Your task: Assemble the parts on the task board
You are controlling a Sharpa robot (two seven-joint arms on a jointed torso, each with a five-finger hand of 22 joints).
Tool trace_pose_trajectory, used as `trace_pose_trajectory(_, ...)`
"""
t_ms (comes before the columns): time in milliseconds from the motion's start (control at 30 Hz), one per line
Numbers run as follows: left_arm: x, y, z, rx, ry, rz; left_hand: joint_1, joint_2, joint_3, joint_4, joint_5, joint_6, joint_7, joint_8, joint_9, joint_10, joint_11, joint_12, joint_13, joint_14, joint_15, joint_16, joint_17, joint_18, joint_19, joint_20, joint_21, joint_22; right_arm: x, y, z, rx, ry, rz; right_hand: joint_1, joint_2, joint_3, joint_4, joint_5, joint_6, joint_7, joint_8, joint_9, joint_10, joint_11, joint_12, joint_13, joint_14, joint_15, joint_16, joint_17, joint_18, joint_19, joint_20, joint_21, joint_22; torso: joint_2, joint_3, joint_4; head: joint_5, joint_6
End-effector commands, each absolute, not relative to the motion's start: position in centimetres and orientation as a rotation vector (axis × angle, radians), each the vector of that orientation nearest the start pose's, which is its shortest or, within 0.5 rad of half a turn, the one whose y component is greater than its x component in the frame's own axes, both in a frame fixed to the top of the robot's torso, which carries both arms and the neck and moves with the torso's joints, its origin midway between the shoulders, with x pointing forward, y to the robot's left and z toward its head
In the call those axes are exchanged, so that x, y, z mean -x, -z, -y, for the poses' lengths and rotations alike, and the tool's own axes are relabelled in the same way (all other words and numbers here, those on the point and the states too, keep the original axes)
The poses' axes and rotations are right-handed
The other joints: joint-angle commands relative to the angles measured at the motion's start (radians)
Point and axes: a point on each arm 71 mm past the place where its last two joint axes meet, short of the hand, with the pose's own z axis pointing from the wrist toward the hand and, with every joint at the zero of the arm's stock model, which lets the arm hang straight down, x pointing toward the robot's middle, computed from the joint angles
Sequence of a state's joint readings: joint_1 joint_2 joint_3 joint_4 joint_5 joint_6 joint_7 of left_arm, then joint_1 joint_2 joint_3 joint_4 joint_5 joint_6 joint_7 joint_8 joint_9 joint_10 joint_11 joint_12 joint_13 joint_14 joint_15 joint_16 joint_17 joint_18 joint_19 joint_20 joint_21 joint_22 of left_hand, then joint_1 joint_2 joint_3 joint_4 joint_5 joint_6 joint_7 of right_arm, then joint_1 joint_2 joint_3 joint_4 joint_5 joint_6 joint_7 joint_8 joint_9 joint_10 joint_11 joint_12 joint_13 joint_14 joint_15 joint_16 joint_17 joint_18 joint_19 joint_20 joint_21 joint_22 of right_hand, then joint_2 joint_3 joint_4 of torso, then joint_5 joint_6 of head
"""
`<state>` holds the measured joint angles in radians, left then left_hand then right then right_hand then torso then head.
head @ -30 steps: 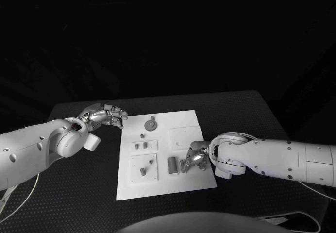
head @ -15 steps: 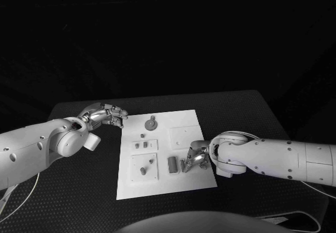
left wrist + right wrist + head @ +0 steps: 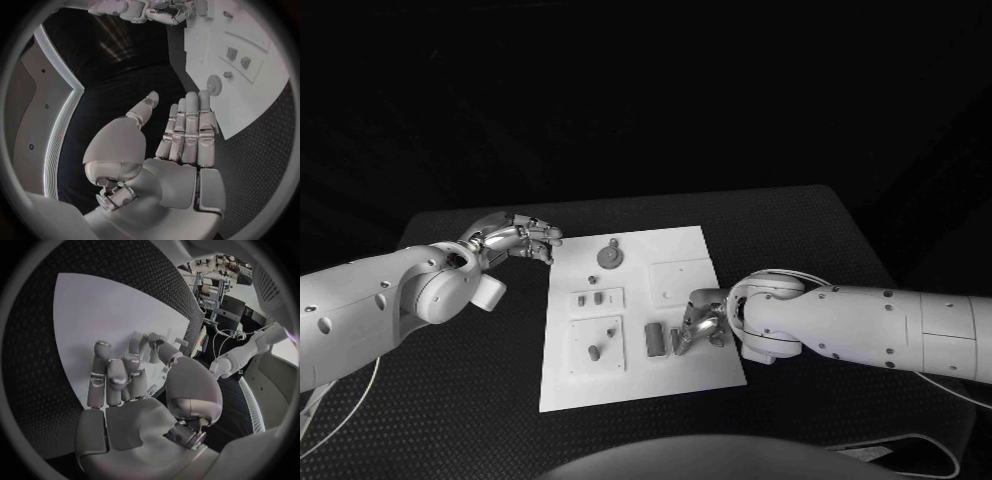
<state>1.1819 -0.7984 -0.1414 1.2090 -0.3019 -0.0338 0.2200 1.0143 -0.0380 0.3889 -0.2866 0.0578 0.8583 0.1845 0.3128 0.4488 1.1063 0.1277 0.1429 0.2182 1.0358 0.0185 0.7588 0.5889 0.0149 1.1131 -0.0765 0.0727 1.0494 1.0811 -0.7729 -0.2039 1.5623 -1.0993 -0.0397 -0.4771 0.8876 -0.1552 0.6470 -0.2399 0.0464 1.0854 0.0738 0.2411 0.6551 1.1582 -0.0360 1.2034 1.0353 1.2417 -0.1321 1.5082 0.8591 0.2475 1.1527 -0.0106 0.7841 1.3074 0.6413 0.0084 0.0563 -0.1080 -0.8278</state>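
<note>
The scene is dim, the far background black. Light from above makes the task board [image 3: 640,320] glare white against the dark tabletop [image 3: 819,240]. Wrist views bend strongly at their dark circular rims.

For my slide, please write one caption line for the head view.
Right hand reaches among small parts on the white board; left hand hovers beside the board's far corner.

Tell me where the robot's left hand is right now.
In the head view the left hand is over the black table just off the task board's far left corner, holding nothing, across the board from the right hand.
</note>
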Motion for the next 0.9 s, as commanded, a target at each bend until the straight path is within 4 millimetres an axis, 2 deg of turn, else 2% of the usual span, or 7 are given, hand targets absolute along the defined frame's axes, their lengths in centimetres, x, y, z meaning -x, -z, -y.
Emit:
trace_pose_trajectory(33,-51.26,24.95,-26.81,0.898,1.27,-1.834,-0.005,-0.004,-0.007,0.001,-0.005,-0.001,-0.006,0.002,-0.002,-0.006,0.0,0.004,-0.001,-0.001,0.004,-0.004,0.001,0.017,-0.005,0.001,-0.002,-0.001,-40.79,32.26,17.78,-0.144,-0.432,-2.426,-0.004,0.012,-0.006,0.001,0.003,0.008,0.001,0.006,0.001,0.009,0.002,0.0,0.0,0.011,-0.001,0.005,0.004,0.014,0.01,0.0,-0.004,0.017,0.0,-0.0001,-0.0002,0.0,-0.001)
trace_pose_trajectory(267,-51.25,24.95,-26.85,0.898,1.269,-1.835,-0.006,-0.004,-0.007,0.001,-0.005,-0.001,-0.006,0.002,-0.002,-0.006,0.0,0.004,-0.001,-0.001,0.004,-0.004,0.001,0.017,-0.005,0.001,-0.002,-0.001,-40.85,32.36,17.64,-0.137,-0.427,-2.417,-0.003,0.041,-0.008,-0.006,0.003,0.013,-0.002,0.008,0.002,0.014,-0.001,0.0,0.0,0.019,-0.004,0.007,0.012,0.014,0.015,-0.004,-0.004,0.018,0.0,0.0001,0.0003,0.0,-0.004)
trace_pose_trajectory(533,-51.24,24.96,-26.89,0.899,1.268,-1.836,-0.006,-0.004,-0.007,0.001,-0.005,-0.001,-0.006,0.002,-0.002,-0.005,0.0,0.004,-0.001,-0.001,0.004,-0.004,0.001,0.017,-0.005,0.001,-0.002,-0.001,-40.87,32.39,17.71,-0.126,-0.421,-2.419,0.012,0.08,-0.009,-0.044,0.003,0.015,-0.003,0.009,0.001,0.017,-0.003,-0.001,0.0,0.022,-0.006,0.007,0.015,0.014,0.015,-0.007,-0.005,0.018,0.0,0.0003,-0.0002,0.001,-0.006)
trace_pose_trajectory(800,-51.25,24.96,-26.91,0.899,1.268,-1.836,-0.006,-0.004,-0.007,0.001,-0.005,-0.001,-0.006,0.002,-0.002,-0.005,0.0,0.005,-0.002,-0.001,0.004,-0.004,0.001,0.017,-0.005,0.001,-0.002,-0.001,-40.79,32.41,17.67,-0.11,-0.433,-2.426,0.064,0.121,0.0,-0.055,0.003,0.016,-0.006,0.011,0.003,0.021,-0.006,-0.001,0.0,0.023,-0.007,0.007,0.016,0.014,0.012,-0.009,-0.004,0.02,0.0,0.0005,-0.0002,0.001,-0.006)
trace_pose_trajectory(900,-51.25,24.97,-26.91,0.9,1.268,-1.837,-0.006,-0.004,-0.007,0.001,-0.005,-0.001,-0.006,0.002,-0.002,-0.005,0.0,0.005,-0.002,-0.001,0.004,-0.004,0.001,0.017,-0.005,0.001,-0.002,-0.001,-40.76,32.42,17.63,-0.105,-0.437,-2.428,0.087,0.124,-0.003,-0.055,0.003,0.015,-0.006,0.012,0.004,0.022,-0.006,-0.001,0.001,0.022,-0.007,0.007,0.015,0.014,0.009,-0.009,-0.003,0.021,0.0,0.0008,-0.0001,0.001,-0.007)
